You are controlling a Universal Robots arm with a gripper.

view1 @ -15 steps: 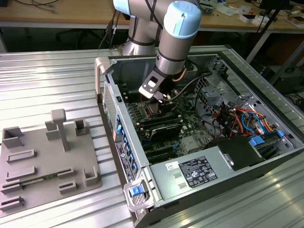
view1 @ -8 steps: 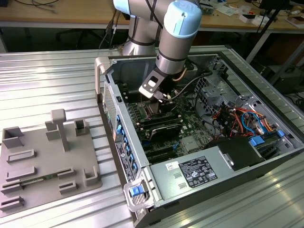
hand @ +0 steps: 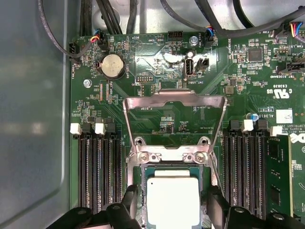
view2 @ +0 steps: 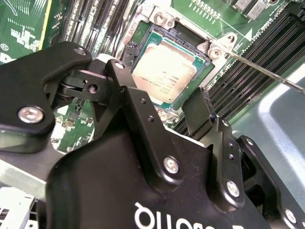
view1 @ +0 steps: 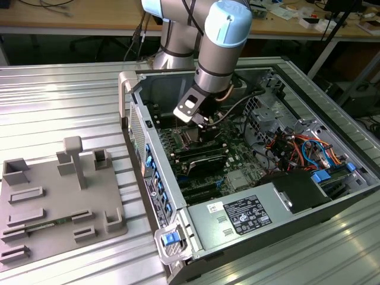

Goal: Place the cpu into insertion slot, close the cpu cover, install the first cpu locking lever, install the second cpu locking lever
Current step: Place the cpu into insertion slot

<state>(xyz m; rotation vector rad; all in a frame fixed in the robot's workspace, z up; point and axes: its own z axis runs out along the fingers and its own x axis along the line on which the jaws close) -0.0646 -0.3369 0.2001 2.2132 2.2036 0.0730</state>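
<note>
CPU [view2: 159,71] lies flat in the insertion slot [hand: 141,177], its silver top facing up and its edges parallel to the socket's rim in both wrist views. The gripper [hand: 170,210] hangs directly over it with the jaws apart. One black finger [hand: 129,200] stands off each side of the chip, with a visible gap between pad and chip edge, so nothing is clamped. In the exterior view the gripper sits just above the middle of the frame, reaching down into the open computer case [view1: 136,119] over the green motherboard [hand: 157,57].

The CPU cover [hand: 174,98] is swung open. Its silver frame stands away from the socket on its hinge, with bare board showing through the cut-out centre. A thin locking lever [view2: 267,72] angles up free from a corner of the socket, over the long black memory slots [hand: 97,171].

By my judgement the placing step is at its end: the chip looks seated and let go, while cover and levers are not yet done.

To finish this step well, the fingers should keep their wide spread, and any motion should run square to the board. A sideways drift could catch a chip edge and skew it on the contacts beneath. The chip must sit level on all four sides inside the rim, with no corner riding high. The free lever and the raised cover both stand close to the fingers and could snag them.
</note>
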